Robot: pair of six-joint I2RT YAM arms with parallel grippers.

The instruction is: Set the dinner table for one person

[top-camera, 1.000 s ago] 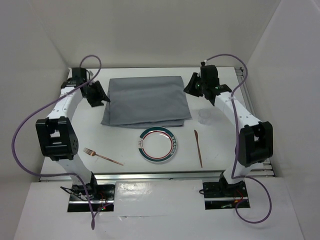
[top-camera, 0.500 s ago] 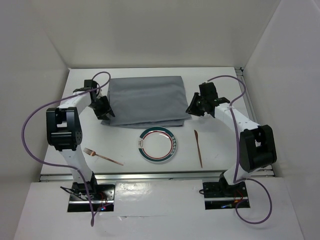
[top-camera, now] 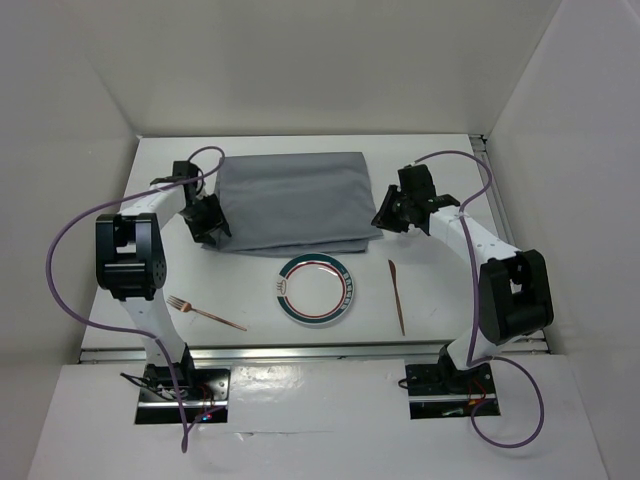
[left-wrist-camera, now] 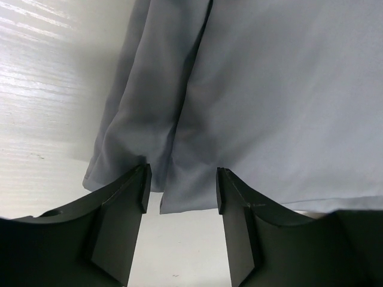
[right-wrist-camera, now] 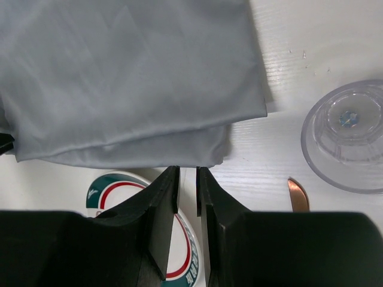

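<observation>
White dinner table (left-wrist-camera: pixel 36 89) lies beneath left pincer (left-wrist-camera: pixel 181 191), spread over cloth (left-wrist-camera: pixel 269 89) edge; right pincer (right-wrist-camera: pixel 187 179) barely parted.

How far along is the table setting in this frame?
Partly done: plate, fork on its left and knife on its right lie on the dinner table. In hand: left gripper, fingers open, and right gripper, fingers narrowly apart, sit at the near corners of the folded grey cloth, neither gripping it. Left: likely spreading the cloth and placing the cup.
</observation>
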